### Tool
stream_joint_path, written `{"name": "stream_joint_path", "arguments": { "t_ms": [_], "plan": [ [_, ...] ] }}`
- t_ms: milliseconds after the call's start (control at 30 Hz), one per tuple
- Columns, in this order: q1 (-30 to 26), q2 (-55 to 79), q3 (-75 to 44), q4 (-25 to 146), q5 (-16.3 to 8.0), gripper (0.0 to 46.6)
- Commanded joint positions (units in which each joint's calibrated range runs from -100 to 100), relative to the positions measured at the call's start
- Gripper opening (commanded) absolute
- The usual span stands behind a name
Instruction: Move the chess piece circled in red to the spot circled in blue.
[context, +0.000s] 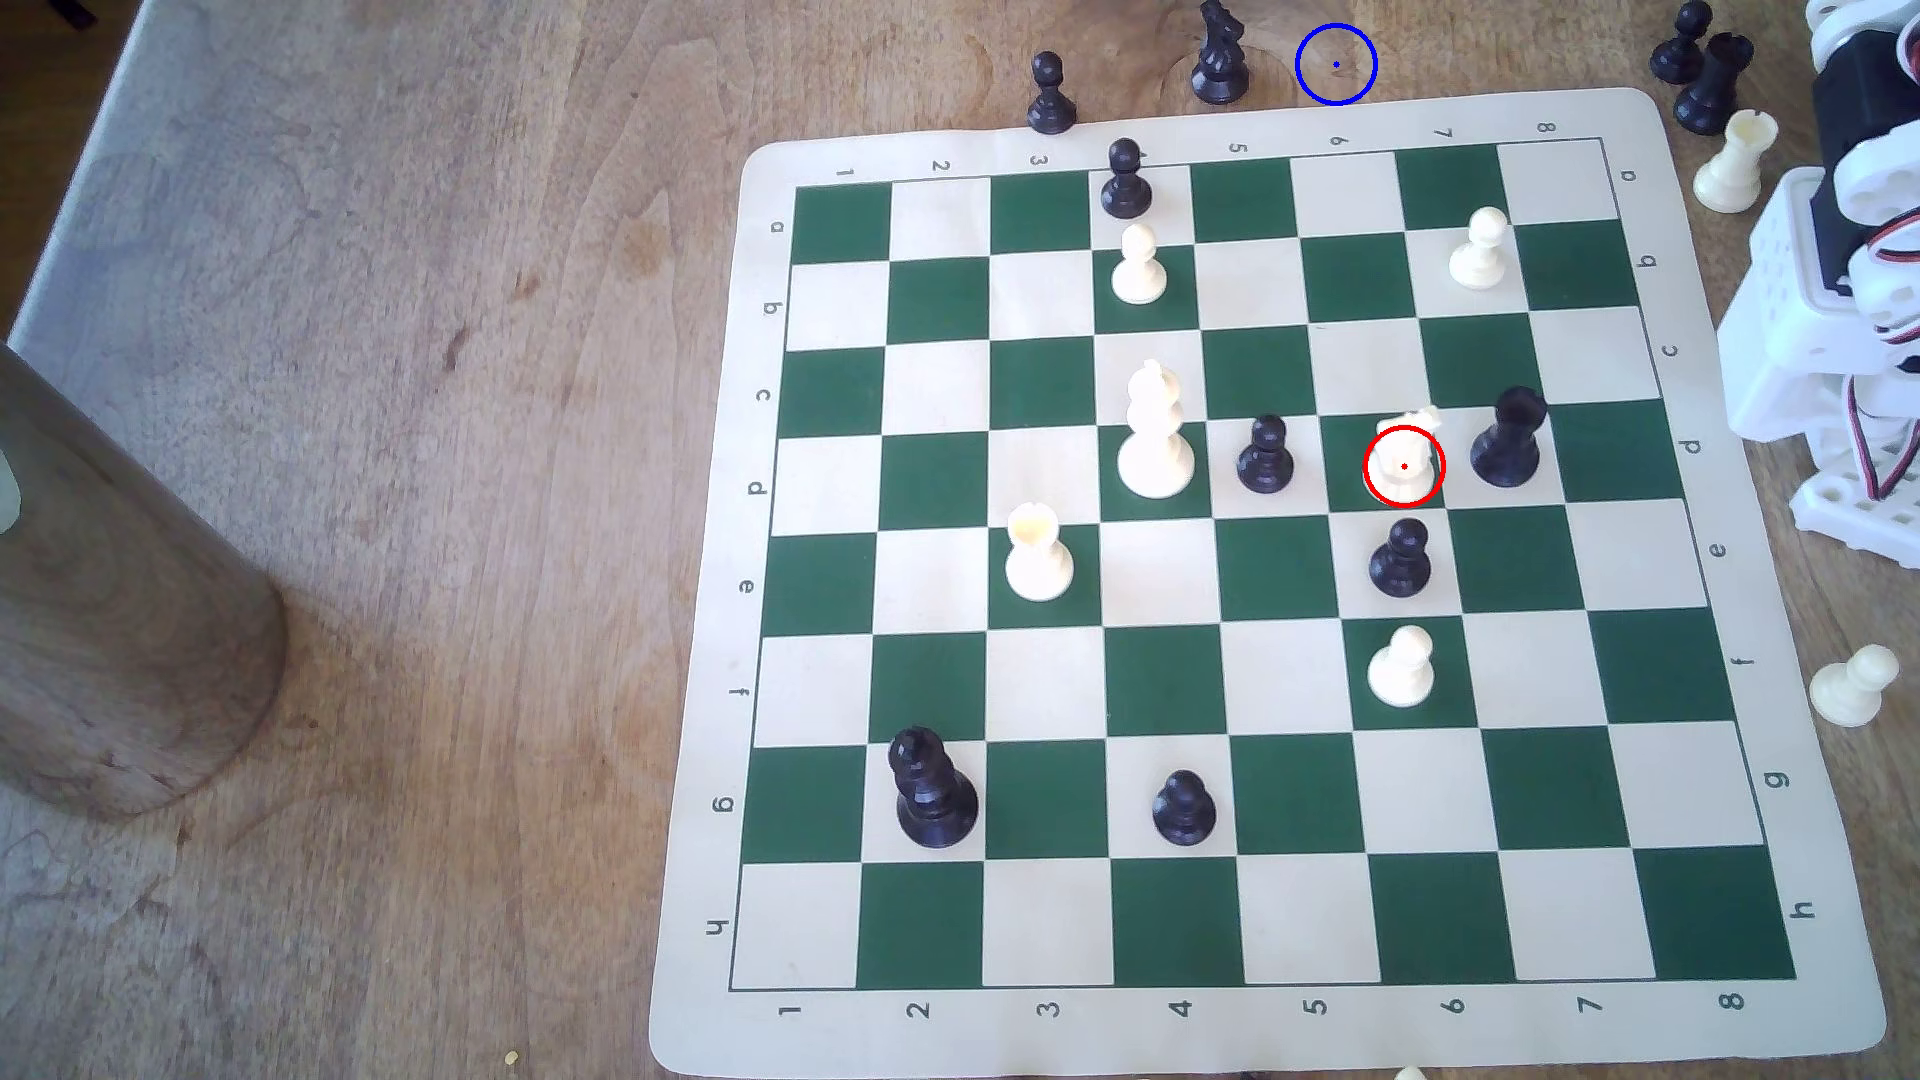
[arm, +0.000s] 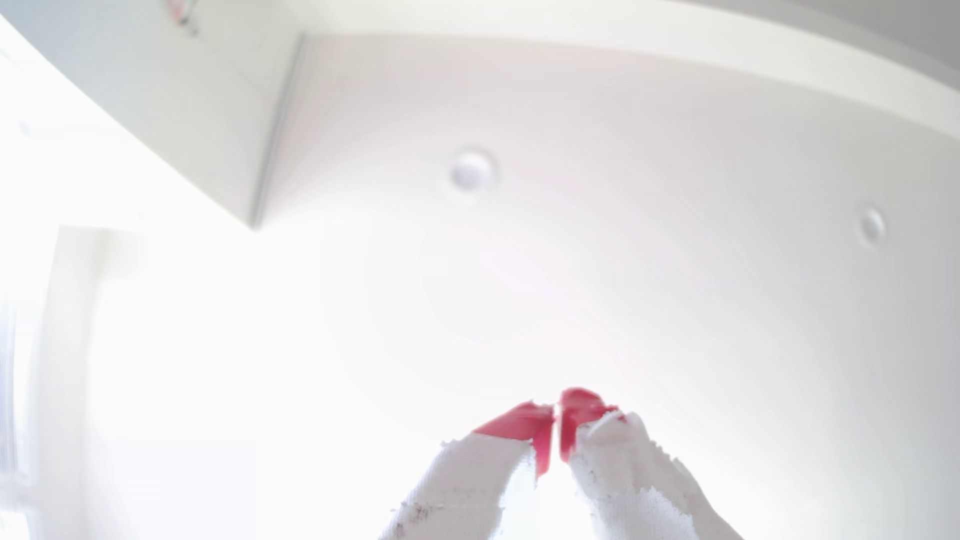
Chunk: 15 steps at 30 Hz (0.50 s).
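standing on a green square, jagged cream knight (context: 1405, 462) (red-ringed), cloth-wrapped red-tipped gripper (arm: 556, 415) closed, empty

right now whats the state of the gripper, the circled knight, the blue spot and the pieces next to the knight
gripper: shut, empty, pointed at a ceiling
knight: upright on a green square, ungrasped
blue spot: bare wood, off the board
black pawn: upright, one square nearer than the knight
black piece: upright, on the square to the exterior view's right of the knight
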Motion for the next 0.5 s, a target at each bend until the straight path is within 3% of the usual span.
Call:
{"name": "stream_joint_path", "arguments": {
  "t_ms": [0,267,467],
  "plan": [
    [0.26,-0.11,1.17,-0.78,0.83,0.2],
    [0.58,-0.11,-0.73,11.34,0.49,0.2],
    [0.11,-0.11,-11.79,26.98,0.49,0.5]
  ]
}}
